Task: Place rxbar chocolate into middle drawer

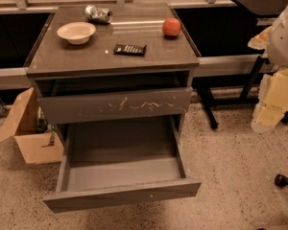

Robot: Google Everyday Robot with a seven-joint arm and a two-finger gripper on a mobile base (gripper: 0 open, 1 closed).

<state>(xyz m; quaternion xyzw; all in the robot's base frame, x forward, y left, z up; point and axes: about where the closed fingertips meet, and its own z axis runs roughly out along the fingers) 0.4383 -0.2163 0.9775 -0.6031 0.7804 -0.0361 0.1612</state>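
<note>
The rxbar chocolate (130, 49) is a small flat black bar with pale lettering. It lies on the cabinet top (86, 56), near the front and a little right of centre. The middle drawer (122, 194) is pulled far out, and its smooth grey inside holds nothing. Above it, the drawer front with pale scratch marks (116, 105) stands slightly out. My gripper (270, 113) hangs at the right edge of the view, well right of the cabinet and away from the bar, with nothing seen in it.
A pale bowl (76, 32), a crushed silver can (98, 14) and a red apple (171, 27) stand on the cabinet top. An open cardboard box (31, 133) sits on the floor to the left. A black table (259, 1) and its legs stand behind on the right.
</note>
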